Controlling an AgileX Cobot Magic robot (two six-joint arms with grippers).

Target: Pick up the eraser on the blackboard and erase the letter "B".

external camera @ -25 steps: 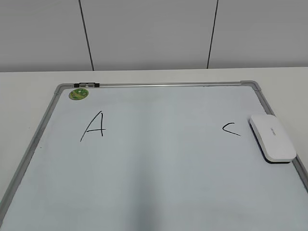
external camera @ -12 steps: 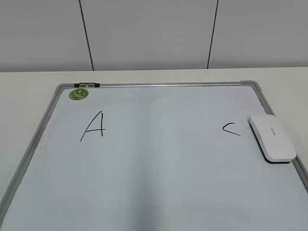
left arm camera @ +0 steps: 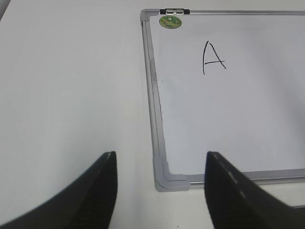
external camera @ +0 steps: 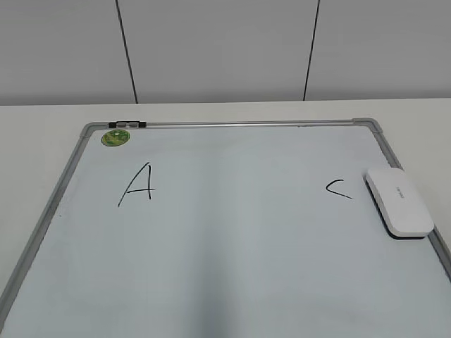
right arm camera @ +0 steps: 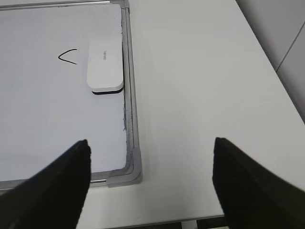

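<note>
The white eraser [external camera: 399,201] lies on the whiteboard [external camera: 232,260] against its right frame, just right of the small "C" [external camera: 339,189]; it also shows in the right wrist view [right arm camera: 105,65]. No letter "B" shows; the board between the "A" [external camera: 137,184] and the "C" is blank. My left gripper [left arm camera: 159,157] is open and empty above the board's near left corner [left arm camera: 167,180]. My right gripper [right arm camera: 151,145] is open and empty above the near right corner [right arm camera: 127,176], well short of the eraser. Neither gripper shows in the exterior view.
A round green sticker [external camera: 115,137] sits at the board's far left corner beside a black clip [external camera: 127,124]. The board lies on a white table [right arm camera: 200,95] whose right edge [right arm camera: 271,67] and front edge are close by. A panelled wall stands behind.
</note>
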